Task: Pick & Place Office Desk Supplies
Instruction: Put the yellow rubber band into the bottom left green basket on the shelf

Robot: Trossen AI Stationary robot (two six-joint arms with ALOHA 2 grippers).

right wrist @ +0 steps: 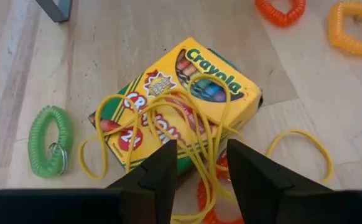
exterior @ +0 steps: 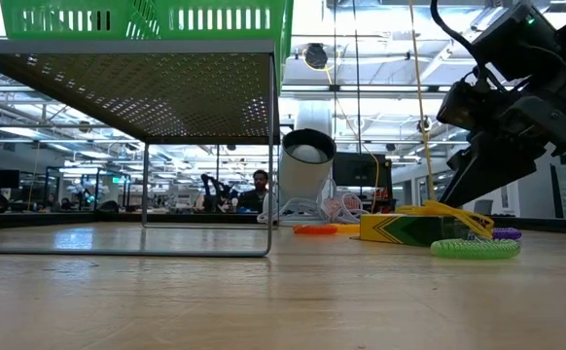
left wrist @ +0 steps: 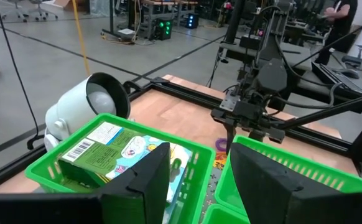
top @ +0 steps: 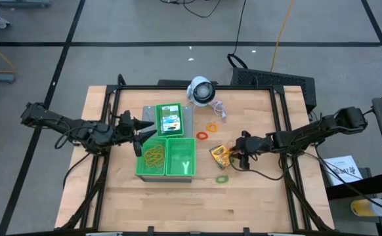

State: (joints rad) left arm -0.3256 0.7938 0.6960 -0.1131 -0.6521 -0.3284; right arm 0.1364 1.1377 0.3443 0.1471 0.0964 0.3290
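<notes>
Yellow bands (right wrist: 187, 124) lie tangled over your crayon box (right wrist: 187, 93) at frame centre-right; right tool (top: 243, 152) hovers above, fingers parted, gripping nothing. Left tool (top: 138, 131), parted, waits beside green trays (top: 181, 157).

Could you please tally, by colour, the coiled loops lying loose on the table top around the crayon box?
Green coil: 1
Orange coil: 1
Red-orange coils: 2, one apart, one at the crayon box's edge
Purple coil: 1
Total: 5
</notes>
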